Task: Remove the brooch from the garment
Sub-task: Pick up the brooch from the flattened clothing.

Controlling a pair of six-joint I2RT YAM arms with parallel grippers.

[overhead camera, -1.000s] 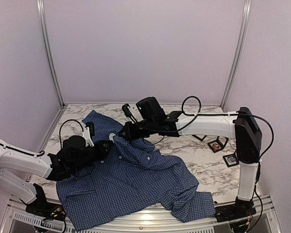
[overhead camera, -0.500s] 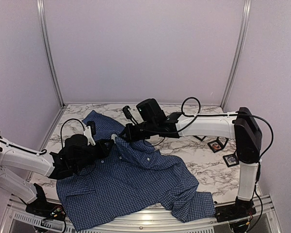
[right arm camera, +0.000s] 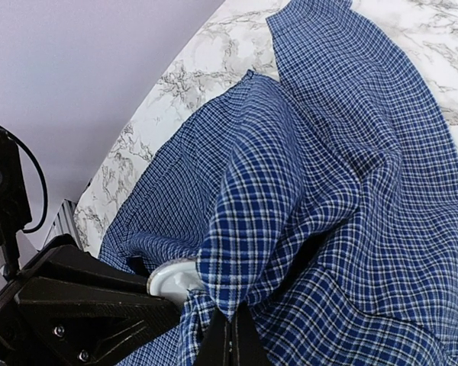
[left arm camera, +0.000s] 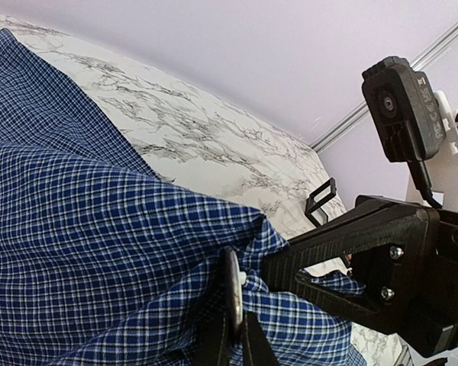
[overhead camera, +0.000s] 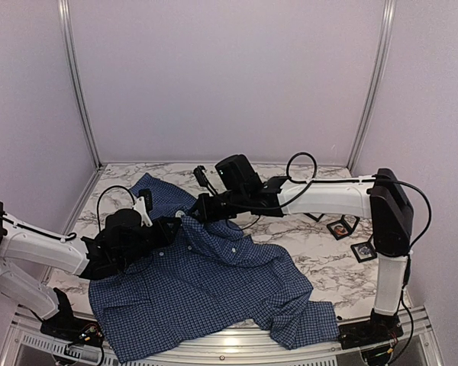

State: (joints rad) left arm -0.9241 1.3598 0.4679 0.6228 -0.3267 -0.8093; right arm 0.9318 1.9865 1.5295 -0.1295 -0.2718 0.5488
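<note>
The garment (overhead camera: 206, 282), a dark blue checked shirt, lies spread over the marble table. A fold of it is lifted where both grippers meet. My left gripper (left arm camera: 235, 335) is shut on the brooch (left arm camera: 233, 293), a thin disc seen edge-on and still against the cloth. In the right wrist view the brooch (right arm camera: 168, 278) shows a pale round face beside the left gripper's black fingers (right arm camera: 76, 305). My right gripper (right arm camera: 230, 339) is shut on a pinched fold of the garment (right arm camera: 351, 152) right next to the brooch. From above, the left gripper (overhead camera: 175, 223) and right gripper (overhead camera: 197, 212) almost touch.
Small framed pieces (overhead camera: 342, 227) (overhead camera: 363, 249) and an empty black frame (overhead camera: 313, 216) lie on the table at the right. The right arm's small black wrist camera sits at the back by the shirt. The right arm stretches across the middle of the table.
My left arm has crept a little to the right toward the right gripper. The pale spot of the brooch seen from above is still visible. The right gripper holds its place.
</note>
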